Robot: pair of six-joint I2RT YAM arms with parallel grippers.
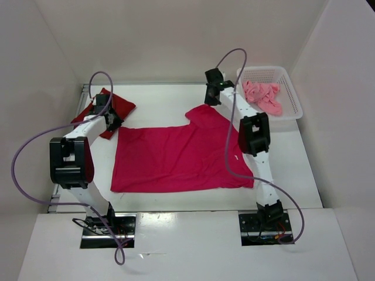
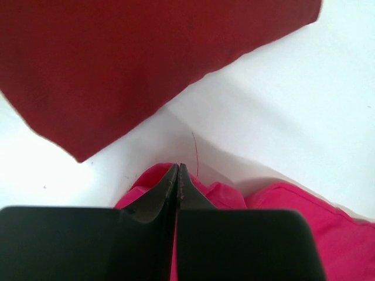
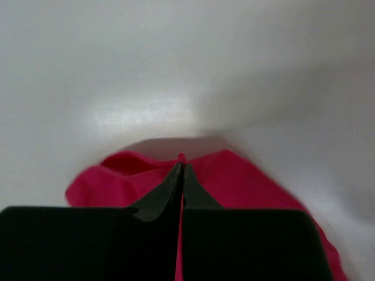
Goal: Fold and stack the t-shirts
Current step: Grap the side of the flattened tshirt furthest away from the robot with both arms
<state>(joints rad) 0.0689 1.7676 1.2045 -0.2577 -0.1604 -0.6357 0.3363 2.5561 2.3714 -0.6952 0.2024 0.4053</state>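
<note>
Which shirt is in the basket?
The light pink shirt, crumpled in the basket. The magenta shirt lies spread out; the dark red shirt is folded.

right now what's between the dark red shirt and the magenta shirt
A strip of bare white table with one thin thread on it. The left wrist view shows this between the dark red shirt and the magenta shirt.

The magenta t-shirt [image 1: 176, 158] lies spread flat, centre; dark red t-shirt [image 1: 119, 107] folded, far left; salmon t-shirt [image 1: 263, 96] crumpled inside mesh basket [image 1: 291, 93].
</note>
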